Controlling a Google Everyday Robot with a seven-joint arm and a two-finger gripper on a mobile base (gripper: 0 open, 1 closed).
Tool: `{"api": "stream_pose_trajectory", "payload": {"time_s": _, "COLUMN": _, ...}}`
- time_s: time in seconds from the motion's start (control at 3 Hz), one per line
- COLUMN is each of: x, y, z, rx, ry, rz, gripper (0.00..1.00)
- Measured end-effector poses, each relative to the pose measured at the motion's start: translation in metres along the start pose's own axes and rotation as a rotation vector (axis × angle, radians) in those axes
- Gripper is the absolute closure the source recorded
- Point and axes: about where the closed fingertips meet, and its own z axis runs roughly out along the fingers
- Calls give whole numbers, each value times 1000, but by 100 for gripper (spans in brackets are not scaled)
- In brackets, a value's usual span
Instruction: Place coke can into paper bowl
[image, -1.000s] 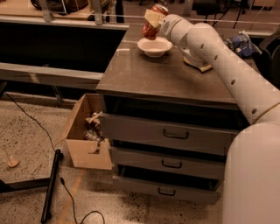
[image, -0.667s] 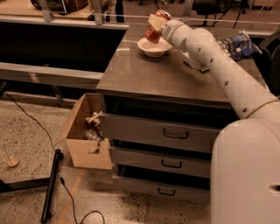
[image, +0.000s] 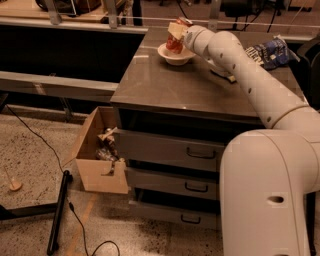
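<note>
coke can (image: 173, 44) in bowl, end effector (image: 177, 31) letting go

Behind arm (image: 250, 85), toward jaws above bowl (image: 176, 59)

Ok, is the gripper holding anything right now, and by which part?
The gripper is letting go of the coke can's upper part, with the can in the paper bowl.

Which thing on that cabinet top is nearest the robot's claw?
The red coke can, being let go in the white paper bowl; the blue chip bag lies well apart.
</note>
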Motion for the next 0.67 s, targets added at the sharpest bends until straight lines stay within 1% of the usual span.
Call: {"api": "stream_pose_trajectory", "payload": {"time_s": 0.67, "x": 13, "y": -8, "z": -2, "rx": 35, "ry": 63, "rz": -35, "gripper": 8}}
